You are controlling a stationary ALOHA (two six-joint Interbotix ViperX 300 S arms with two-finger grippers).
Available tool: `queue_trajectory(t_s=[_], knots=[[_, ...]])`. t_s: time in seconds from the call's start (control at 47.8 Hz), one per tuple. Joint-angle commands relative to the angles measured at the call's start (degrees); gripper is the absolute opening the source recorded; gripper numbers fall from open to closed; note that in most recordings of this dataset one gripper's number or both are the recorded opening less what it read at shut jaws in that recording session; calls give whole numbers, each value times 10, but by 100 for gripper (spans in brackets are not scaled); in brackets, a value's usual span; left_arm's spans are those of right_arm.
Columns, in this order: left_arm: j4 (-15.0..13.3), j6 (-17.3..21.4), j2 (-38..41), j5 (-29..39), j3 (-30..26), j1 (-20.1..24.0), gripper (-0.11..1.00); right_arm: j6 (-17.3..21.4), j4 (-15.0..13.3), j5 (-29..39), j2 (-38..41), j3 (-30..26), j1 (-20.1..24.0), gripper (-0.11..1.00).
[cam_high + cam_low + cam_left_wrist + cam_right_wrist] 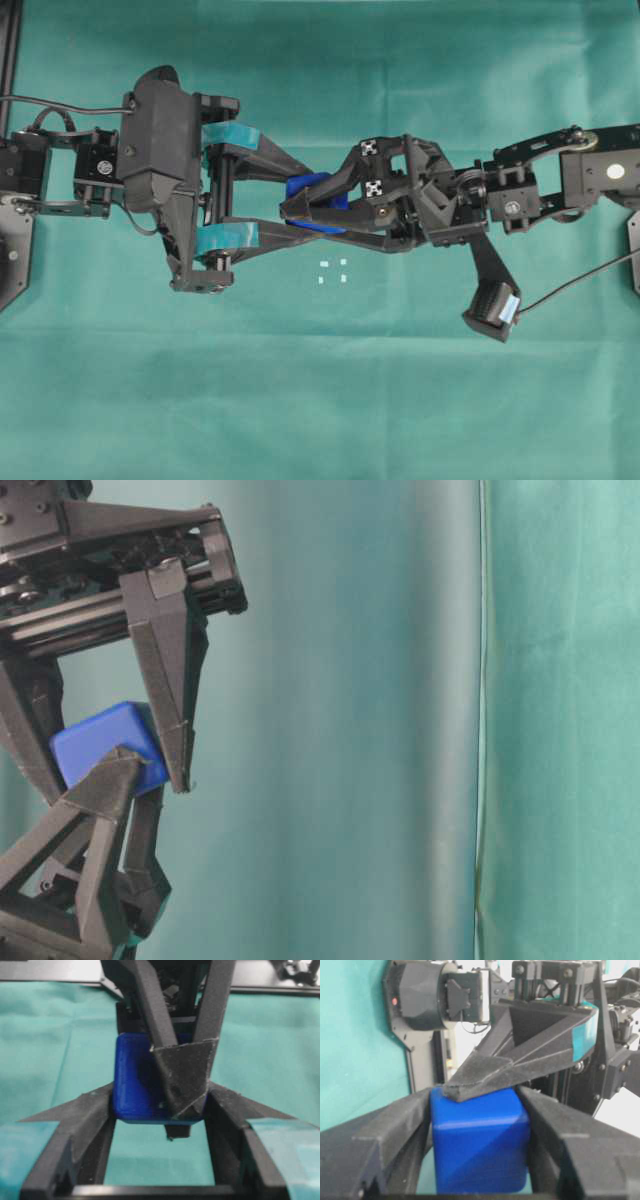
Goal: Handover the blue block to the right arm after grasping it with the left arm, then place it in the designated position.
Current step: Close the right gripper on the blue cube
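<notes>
blue block [312, 189] tilted, no long axis | left gripper [290, 205] clamps it | right gripper [300, 205] clamps it

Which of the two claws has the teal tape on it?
The left gripper, entering from the overhead view's left, has teal tape bands on its fingers. The right gripper is plain black. Both grip the blue block.

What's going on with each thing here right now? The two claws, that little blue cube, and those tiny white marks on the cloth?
Left gripper: teal-taped fingers shut on the blue block.
Right gripper: plain black fingers also shut on the block, crossing the left ones.
Blue block: held off the cloth, pinched by both grippers mid-handover.
Designated position: four white marks, uncovered, nothing on them.
Green cloth: lying flat over the table.
</notes>
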Motion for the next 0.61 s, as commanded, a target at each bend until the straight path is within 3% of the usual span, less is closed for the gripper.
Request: queue_trajectory(t_s=[0.0,0.586], knots=[[-1,-1,-10,1,-6,-3,47,2,3,3,-11,-18,-3,55],[-1,-1,-11,4,-9,-5,47,2,4,4,-11,-18,-3,55]])
